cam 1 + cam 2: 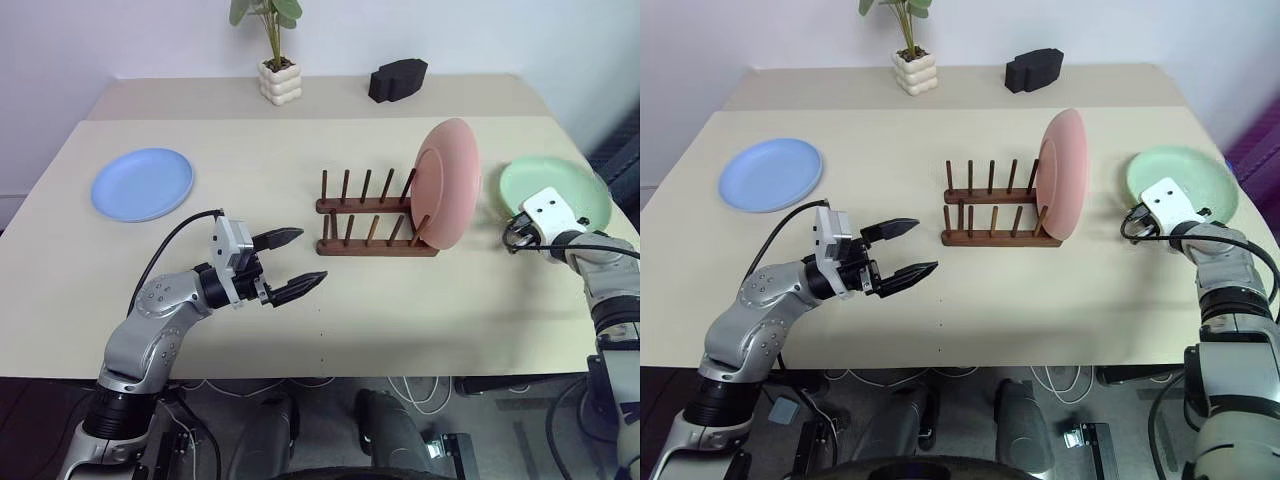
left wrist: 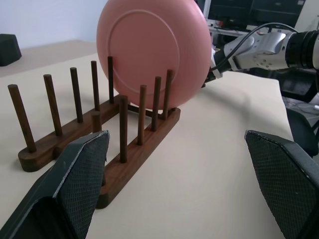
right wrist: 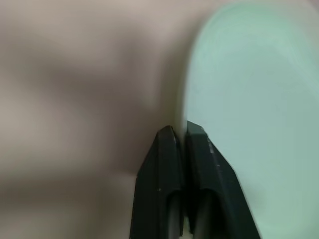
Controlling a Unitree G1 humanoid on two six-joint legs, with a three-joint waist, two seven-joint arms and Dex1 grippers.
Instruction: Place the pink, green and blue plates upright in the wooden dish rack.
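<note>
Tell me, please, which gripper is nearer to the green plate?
Right. The right gripper is shut at the green plate's near rim; the left gripper hangs open to the left of the rack.

The near edge of the green plate [image 1: 560, 185] is hidden behind the right gripper [image 3: 180, 130]. In the right wrist view, the bench [image 3: 75, 74] is blurred, and the plate's rim is pinched.
</note>
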